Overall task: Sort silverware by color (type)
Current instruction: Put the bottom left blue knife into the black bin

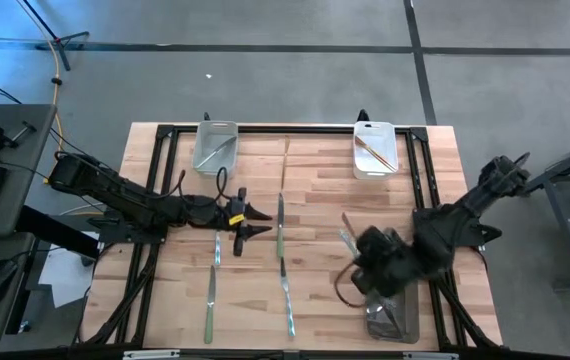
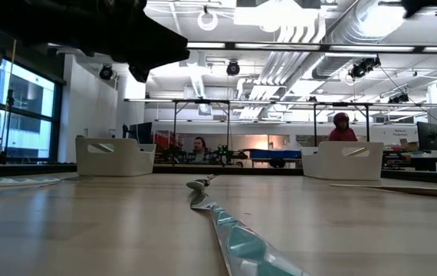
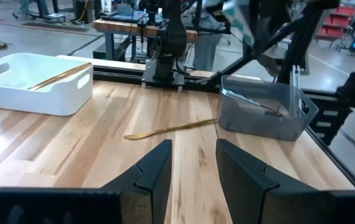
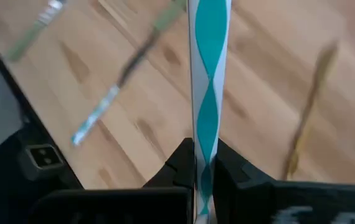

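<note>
- While the right tool [image 4: 203,163] is clamped on a teal-and-white striped piece [image 4: 209,74] of silverware, it hangs over the surface [image 1: 315,190] on the right, just above the grey bin [image 1: 393,318] at the near edge.
- In the right wrist view the striped piece sticks far out past the fingers, held only near one end. I judge that a long lever like this could swing or slip in the grip if the arm turns quickly.
- The grey bin already holds some pieces. If the striped piece goes in at a slant, its free end might catch the rim and tip out.
- A gold piece [image 3: 171,129] lies on the surface just beside the grey bin. A low pass of the right tool might knock it.
- The left tool [image 1: 245,220] sits left of centre with its fingers apart and nothing between them; the left wrist view shows the gap clearly.
- Several slim pieces [image 1: 283,262] lie loose in the middle of the surface, near the left tool. They lie flat, so a descent that is slightly off could push one aside instead of gripping it.
- Two bins stand at the far edge: the left bin [image 1: 215,146] holds a silver piece, and the right bin [image 1: 375,148] holds gold-bronze pieces.
- Both arms work near the centre, so reaching at once could bring them together.
</note>
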